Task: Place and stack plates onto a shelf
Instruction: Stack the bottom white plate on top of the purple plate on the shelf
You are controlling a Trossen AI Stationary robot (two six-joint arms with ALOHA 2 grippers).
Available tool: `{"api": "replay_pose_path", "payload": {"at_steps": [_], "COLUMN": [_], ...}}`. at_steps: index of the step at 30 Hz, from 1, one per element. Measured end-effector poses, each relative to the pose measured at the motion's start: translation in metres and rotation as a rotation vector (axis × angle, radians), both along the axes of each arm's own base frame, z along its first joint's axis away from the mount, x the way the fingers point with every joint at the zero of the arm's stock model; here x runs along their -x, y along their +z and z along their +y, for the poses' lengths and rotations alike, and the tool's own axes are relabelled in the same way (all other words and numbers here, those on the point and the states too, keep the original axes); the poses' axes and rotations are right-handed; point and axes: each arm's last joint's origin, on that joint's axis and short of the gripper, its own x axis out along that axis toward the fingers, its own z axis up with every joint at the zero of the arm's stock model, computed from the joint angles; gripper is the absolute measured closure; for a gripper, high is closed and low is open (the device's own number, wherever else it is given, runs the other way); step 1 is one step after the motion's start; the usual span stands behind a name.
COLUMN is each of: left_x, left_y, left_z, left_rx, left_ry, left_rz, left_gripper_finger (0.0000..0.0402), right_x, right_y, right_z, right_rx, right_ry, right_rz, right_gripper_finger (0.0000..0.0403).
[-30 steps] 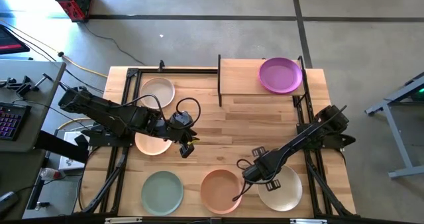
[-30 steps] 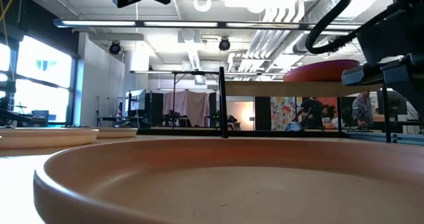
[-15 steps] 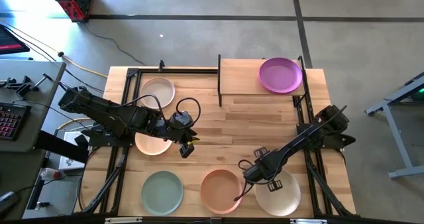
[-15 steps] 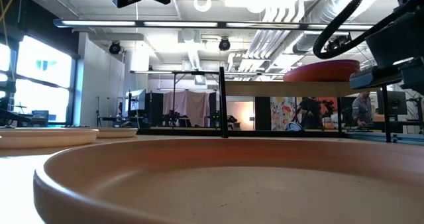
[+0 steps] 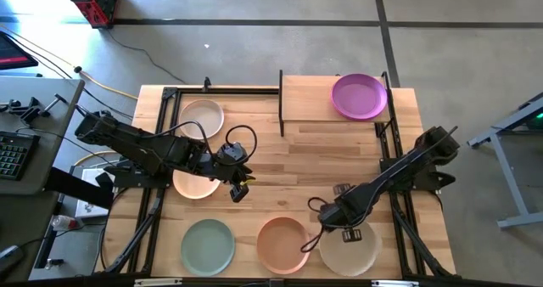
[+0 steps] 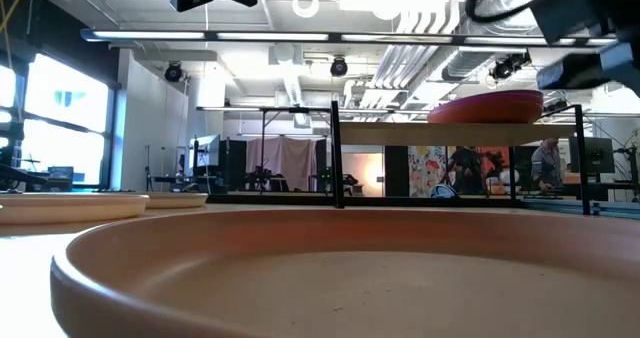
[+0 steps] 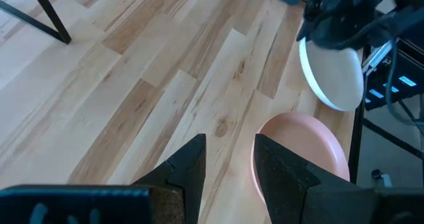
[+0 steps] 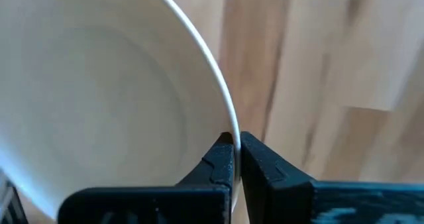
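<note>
An off-white plate (image 5: 349, 248) is at the table's near right, with my right gripper (image 5: 341, 226) shut on its rim. A purple plate (image 5: 360, 96) rests flat on the right half of the wooden shelf (image 5: 310, 96) at the far edge. A salmon plate (image 5: 282, 244) and a sage green plate (image 5: 208, 244) lie along the near edge. A cream plate (image 5: 202, 117) lies at the far left, and a peach plate (image 5: 193, 185) lies partly under my left arm. My left gripper (image 7: 229, 163) hovers open over bare wood mid-table. My right gripper pinches the off-white plate's rim (image 8: 224, 124) on its far-left side, one finger inside the rim and one outside. The fingers come from above, pointing down. The plate (image 7: 331, 75) hangs tilted below them; I cannot tell whether its lower edge is on the table.
Black metal uprights (image 5: 281, 100) stand at the shelf's ends. The shelf's left half is bare wood. The salmon plate lies close beside the held plate. Black frame rails run along the table's left and right sides.
My right gripper has risen, rolled a little, and drawn the off-white plate's rim up with it. The plate has tipped and shifted slightly toward the table's left and near edges.
</note>
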Motion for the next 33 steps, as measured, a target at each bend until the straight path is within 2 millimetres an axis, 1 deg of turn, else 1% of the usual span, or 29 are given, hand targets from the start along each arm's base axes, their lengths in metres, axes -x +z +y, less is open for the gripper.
{"api": "replay_pose_path", "payload": {"at_steps": [6,15,25,33], "left_x": [0.000,0.000,0.000,0.000], "left_y": [0.000,0.000,0.000,0.000], "left_z": [0.000,0.000,0.000,0.000], "left_rx": [-0.011,-0.013,-0.013,-0.014], "left_ry": [-0.011,-0.012,-0.012,-0.012], "left_rz": [0.001,0.001,0.001,0.004], "left_gripper_finger": [0.0284,0.0284,0.0284,0.0284], "right_x": [0.008,0.018,0.033,0.043], "right_y": [0.022,0.058,0.096,0.116], "right_z": [-0.010,-0.036,-0.075,-0.107], "right_rx": [0.030,0.012,0.017,0.005], "right_ry": [-0.124,-0.350,-0.609,-0.772], "right_rz": [-0.079,-0.213,-0.412,-0.518], "right_gripper_finger": [0.0402,0.0403,0.0403,0.0403]}}
